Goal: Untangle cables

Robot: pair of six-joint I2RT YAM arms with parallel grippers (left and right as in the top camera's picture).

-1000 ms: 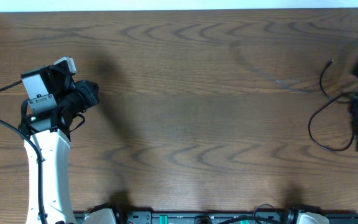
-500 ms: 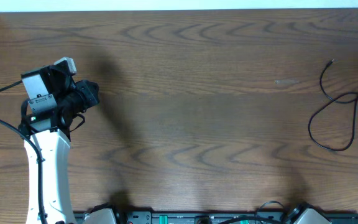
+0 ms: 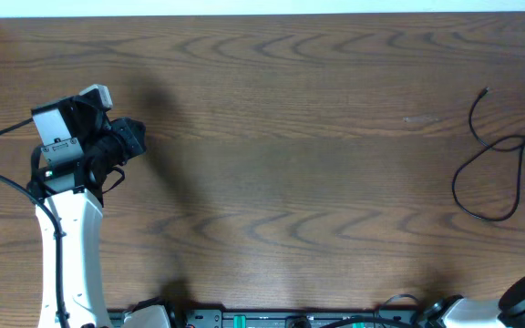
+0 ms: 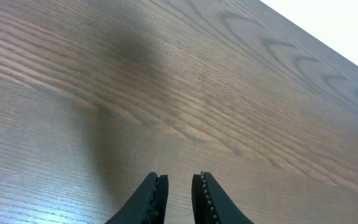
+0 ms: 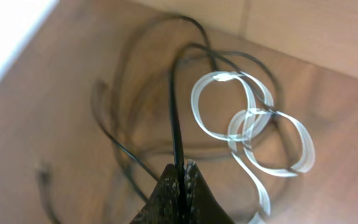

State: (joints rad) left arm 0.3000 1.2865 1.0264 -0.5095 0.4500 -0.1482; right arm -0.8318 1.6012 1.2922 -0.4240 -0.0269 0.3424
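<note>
Cables (image 3: 455, 187) lie tangled at the right edge of the table (image 3: 290, 182). Right gripper (image 5: 180, 167) pinches a black cable (image 5: 174, 118) beside the looped white cord (image 5: 219, 76). Left gripper (image 4: 178, 186) hangs slightly parted and empty. Next, it likely needs to let go of the black strand.

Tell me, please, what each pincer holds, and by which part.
The right pincer pinches a black cable along its cord, away from any visible plug. The left pincer holds nothing.
</note>
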